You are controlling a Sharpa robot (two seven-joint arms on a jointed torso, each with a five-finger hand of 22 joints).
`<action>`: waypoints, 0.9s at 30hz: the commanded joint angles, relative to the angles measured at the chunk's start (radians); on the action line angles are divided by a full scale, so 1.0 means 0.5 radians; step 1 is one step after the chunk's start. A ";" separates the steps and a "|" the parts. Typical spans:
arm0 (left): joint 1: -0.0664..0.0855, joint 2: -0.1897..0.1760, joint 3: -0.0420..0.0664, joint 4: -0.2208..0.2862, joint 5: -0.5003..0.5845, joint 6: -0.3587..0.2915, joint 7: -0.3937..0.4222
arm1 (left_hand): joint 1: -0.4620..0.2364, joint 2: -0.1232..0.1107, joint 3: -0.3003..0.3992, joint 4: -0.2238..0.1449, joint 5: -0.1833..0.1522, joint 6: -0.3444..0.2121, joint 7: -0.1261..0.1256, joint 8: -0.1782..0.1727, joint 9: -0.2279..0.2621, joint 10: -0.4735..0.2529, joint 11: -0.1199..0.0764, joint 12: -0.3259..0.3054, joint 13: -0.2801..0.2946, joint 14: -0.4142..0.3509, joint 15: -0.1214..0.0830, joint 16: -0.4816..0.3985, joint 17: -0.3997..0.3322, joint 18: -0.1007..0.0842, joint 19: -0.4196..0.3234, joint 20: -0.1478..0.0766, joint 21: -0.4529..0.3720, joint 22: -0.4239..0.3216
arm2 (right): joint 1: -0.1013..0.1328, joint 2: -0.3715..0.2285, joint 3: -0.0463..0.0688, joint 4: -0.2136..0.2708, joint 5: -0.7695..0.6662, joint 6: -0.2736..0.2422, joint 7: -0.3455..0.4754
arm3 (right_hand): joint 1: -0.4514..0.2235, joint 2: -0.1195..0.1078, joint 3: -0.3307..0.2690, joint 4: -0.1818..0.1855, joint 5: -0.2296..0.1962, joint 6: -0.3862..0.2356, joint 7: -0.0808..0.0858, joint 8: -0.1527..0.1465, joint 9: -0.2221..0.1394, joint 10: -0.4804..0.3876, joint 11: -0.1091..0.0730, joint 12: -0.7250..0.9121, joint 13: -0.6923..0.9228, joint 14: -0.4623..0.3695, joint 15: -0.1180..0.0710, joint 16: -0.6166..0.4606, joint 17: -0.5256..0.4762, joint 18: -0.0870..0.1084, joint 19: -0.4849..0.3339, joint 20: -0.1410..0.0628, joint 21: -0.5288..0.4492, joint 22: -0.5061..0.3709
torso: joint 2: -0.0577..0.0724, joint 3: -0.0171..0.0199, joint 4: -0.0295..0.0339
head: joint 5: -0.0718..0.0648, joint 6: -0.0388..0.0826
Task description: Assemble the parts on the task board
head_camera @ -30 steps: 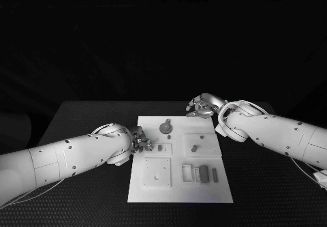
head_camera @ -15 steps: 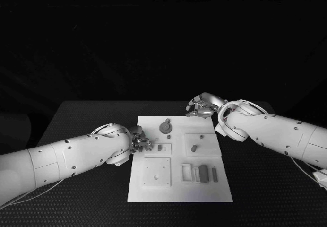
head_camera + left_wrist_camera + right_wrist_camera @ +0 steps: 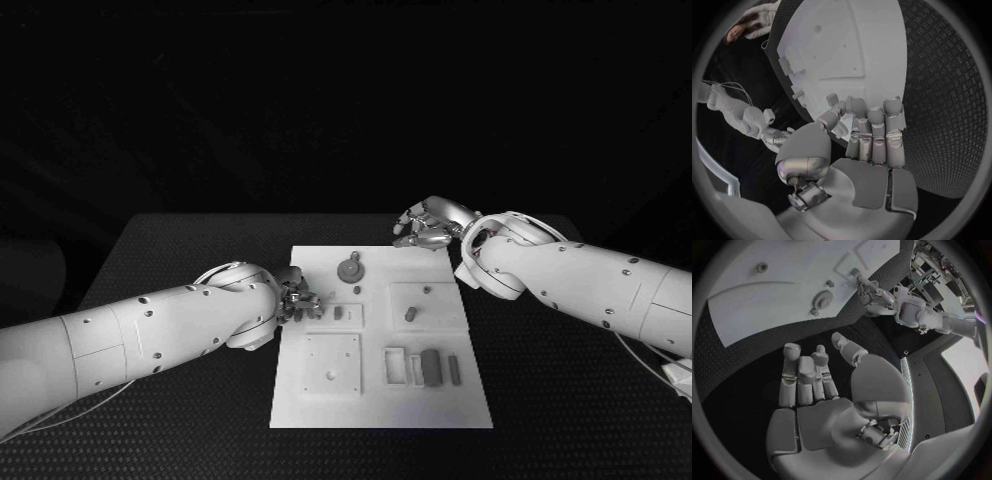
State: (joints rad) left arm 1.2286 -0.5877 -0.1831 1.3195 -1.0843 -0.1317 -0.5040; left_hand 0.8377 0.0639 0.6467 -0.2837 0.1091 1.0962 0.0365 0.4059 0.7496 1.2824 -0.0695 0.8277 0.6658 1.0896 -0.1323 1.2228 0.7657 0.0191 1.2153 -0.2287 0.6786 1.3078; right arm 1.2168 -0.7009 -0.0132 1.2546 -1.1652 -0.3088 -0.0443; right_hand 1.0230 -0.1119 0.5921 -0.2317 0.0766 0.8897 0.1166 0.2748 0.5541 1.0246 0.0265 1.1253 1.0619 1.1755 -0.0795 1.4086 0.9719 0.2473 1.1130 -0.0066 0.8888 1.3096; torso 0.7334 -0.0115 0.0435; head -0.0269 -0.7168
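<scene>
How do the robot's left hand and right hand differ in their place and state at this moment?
The left silver hand is at the left edge of the white task board, its fingers reaching over that edge. The right silver hand is beyond the board's far right corner, over the black table, its fingers partly curled toward the thumb, away from the parts. The left hand most likely holds a small part; the right hand is empty.
</scene>
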 commanded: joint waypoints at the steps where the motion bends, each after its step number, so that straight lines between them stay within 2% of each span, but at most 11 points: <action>1: -0.009 0.010 -0.006 -0.003 -0.015 0.007 -0.001 | 0.041 0.028 0.034 -0.004 -0.006 0.018 -0.009 0.030 0.000 0.002 -0.012 0.008 0.001 -0.005 -0.015 0.013 -0.003 0.092 -0.003 -0.012 0.011 0.047 | -0.001 0.000 0.001 0.002 -0.005 0.024 0.018 | 0.001 0.014 0.002 -0.014 0.005 0.033 0.045 -0.008 0.002 -0.011 0.002 0.006 -0.002 -0.008 0.001 -0.008 -0.003 0.029 0.005 -0.002 -0.009 0.031 | 0.000 0.0008 0.001 | -0.002 0.000; 7: -0.013 0.014 -0.006 -0.006 -0.039 0.024 -0.012 | 0.041 0.028 0.034 -0.003 -0.008 0.017 -0.009 0.030 -0.001 0.002 -0.012 0.008 0.001 -0.005 -0.015 0.013 -0.003 0.092 -0.003 -0.012 0.012 0.047 | -0.001 -0.001 0.001 0.003 -0.005 0.024 0.018 | 0.001 0.014 0.002 -0.014 0.005 0.033 0.045 -0.008 0.002 -0.011 0.002 0.007 -0.003 -0.008 0.001 -0.008 -0.003 0.029 0.005 -0.002 -0.009 0.031 | 0.001 -0.0002 -0.001 | -0.002 0.000; 13: -0.013 0.013 -0.006 -0.003 -0.040 0.095 -0.029 | 0.035 0.023 0.029 0.002 -0.014 0.014 -0.007 0.031 -0.004 0.000 -0.010 0.008 -0.001 -0.006 -0.015 0.013 -0.005 0.090 -0.005 -0.011 0.014 0.046 | -0.001 -0.002 0.001 0.002 -0.005 0.025 0.018 | 0.001 0.013 0.002 -0.015 0.005 0.033 0.045 -0.008 0.002 -0.011 0.002 0.007 -0.003 -0.008 0.002 -0.008 -0.003 0.029 0.005 -0.002 -0.009 0.031 | 0.001 0.0011 -0.001 | -0.002 -0.003; 18: -0.013 0.013 -0.006 -0.003 -0.040 0.101 -0.033 | 0.024 0.001 0.020 0.008 -0.007 0.007 -0.004 0.030 -0.010 -0.005 -0.007 0.008 -0.003 -0.011 -0.014 0.012 -0.008 0.089 -0.011 -0.011 0.015 0.044 | -0.001 -0.001 0.001 0.000 -0.005 0.026 0.018 | 0.001 0.013 0.002 -0.015 0.005 0.033 0.045 -0.008 0.002 -0.011 0.002 0.007 -0.003 -0.008 0.002 -0.008 -0.003 0.029 0.005 -0.002 -0.009 0.031 | 0.000 0.0005 0.000 | -0.004 -0.006; 27: -0.013 0.012 -0.006 -0.003 -0.059 0.104 -0.044 | 0.020 0.000 0.018 0.013 0.010 0.010 -0.005 0.034 -0.013 -0.004 -0.008 0.011 -0.003 -0.011 -0.015 0.015 -0.009 0.089 -0.011 -0.011 0.019 0.044 | -0.001 -0.001 0.001 0.000 -0.005 0.026 0.018 | 0.000 0.013 0.002 -0.015 0.005 0.033 0.045 -0.009 0.003 -0.011 0.002 0.007 -0.003 -0.008 0.002 -0.008 -0.003 0.029 0.005 -0.002 -0.010 0.031 | 0.000 0.0011 0.000 | -0.004 -0.010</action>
State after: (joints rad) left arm 1.2289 -0.5833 -0.1808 1.3184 -1.1056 -0.1124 -0.5093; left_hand 0.8390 0.0626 0.6475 -0.2829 0.1111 1.0947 0.0350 0.4195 0.7443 1.2808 -0.0674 0.8277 0.6655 1.0877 -0.1306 1.2268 0.7623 0.0190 1.2092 -0.2306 0.6825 1.3075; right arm 1.2166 -0.7013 -0.0132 1.2540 -1.1652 -0.3080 -0.0443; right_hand 1.0230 -0.1119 0.5922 -0.2317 0.0766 0.8914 0.1149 0.2749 0.5538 1.0261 0.0250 1.1253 1.0611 1.1755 -0.0795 1.4086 0.9719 0.2473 1.1126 -0.0063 0.8888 1.3096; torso 0.7336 -0.0110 0.0432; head -0.0289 -0.7207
